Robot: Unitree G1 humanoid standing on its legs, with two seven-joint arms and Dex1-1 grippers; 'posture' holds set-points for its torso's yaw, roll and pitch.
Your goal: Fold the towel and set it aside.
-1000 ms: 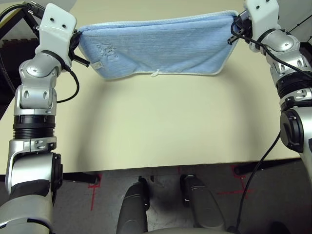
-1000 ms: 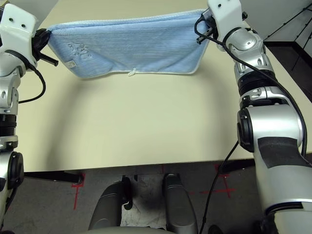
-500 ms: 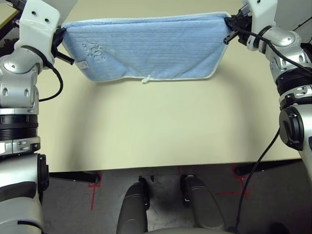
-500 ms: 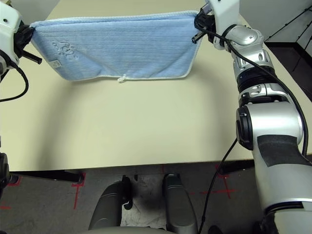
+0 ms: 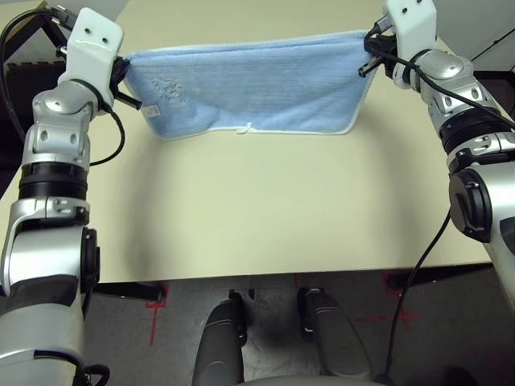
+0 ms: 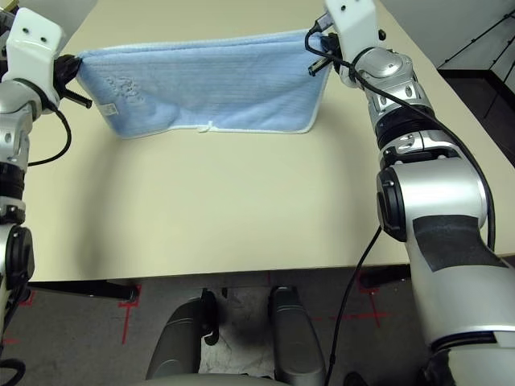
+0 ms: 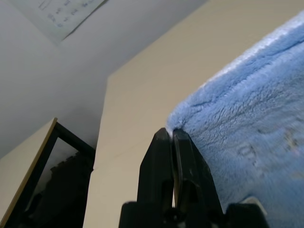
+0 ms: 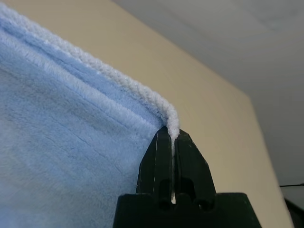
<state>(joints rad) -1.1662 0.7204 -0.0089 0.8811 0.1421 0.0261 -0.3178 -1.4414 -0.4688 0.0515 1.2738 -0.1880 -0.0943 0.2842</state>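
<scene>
The light-blue towel (image 5: 257, 80) with white edging is stretched sideways over the far part of the tan table (image 5: 257, 209). Its lower edge lies on or just above the tabletop. A small embroidered motif (image 5: 170, 87) sits near its left end. My left gripper (image 5: 125, 68) is shut on the towel's upper left corner; in the left wrist view the closed fingertips (image 7: 164, 137) pinch the cloth (image 7: 247, 123). My right gripper (image 5: 368, 50) is shut on the upper right corner, and its fingertips (image 8: 161, 140) clamp the white edging (image 8: 164, 107).
The near half of the table is bare tan surface, with its front edge (image 5: 265, 277) close to my body. A dark frame (image 5: 16, 48) stands off the table's far left. Red tape marks (image 5: 157, 301) show on the floor below.
Both grippers keep their hold. The towel swung left and then back right a little. My right gripper has moved inward to the left, so the span is slightly shorter.
</scene>
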